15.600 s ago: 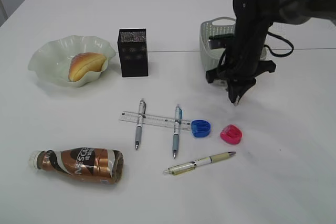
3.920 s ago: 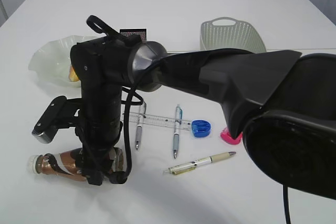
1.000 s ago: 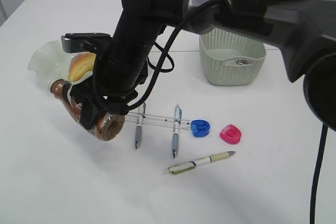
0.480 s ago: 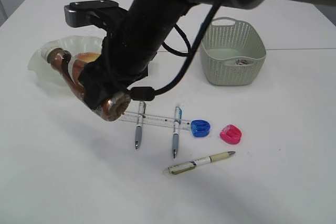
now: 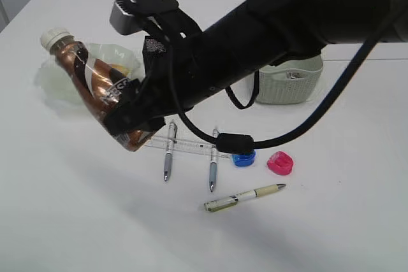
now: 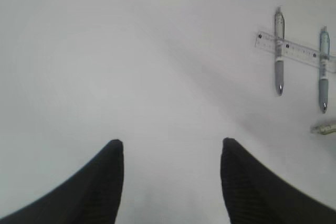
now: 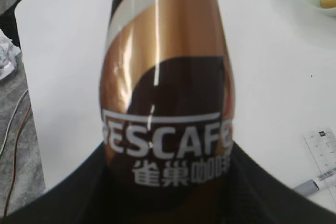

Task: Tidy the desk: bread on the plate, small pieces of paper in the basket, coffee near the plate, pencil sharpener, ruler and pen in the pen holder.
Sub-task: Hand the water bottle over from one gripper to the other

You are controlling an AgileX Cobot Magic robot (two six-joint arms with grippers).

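My right gripper point(image 5: 131, 116) is shut on the brown Nescafe coffee bottle point(image 5: 95, 87) and holds it in the air, tilted, white cap up-left, in front of the pale green plate point(image 5: 48, 74). The bottle fills the right wrist view point(image 7: 168, 87). The bread point(image 5: 121, 68) shows partly behind the bottle. The clear ruler point(image 5: 191, 148) lies under two pens point(image 5: 168, 154) point(image 5: 214, 164); a third pen point(image 5: 245, 197) lies nearer. Blue sharpener point(image 5: 244, 158) and pink sharpener point(image 5: 280, 162) lie right of them. The pen holder is partly hidden by the arm. My left gripper point(image 6: 170, 148) is open, empty, over bare table.
The green basket point(image 5: 290, 84) stands at the back right, partly behind the right arm, with small paper scraps inside. The right arm stretches across the middle of the table from the right. The ruler point(image 6: 294, 51) and pens also show in the left wrist view.
My right gripper has lifted the coffee bottle higher and turned it more upright, cap now up-left beside the plate. Pens, ruler and sharpeners have not moved.
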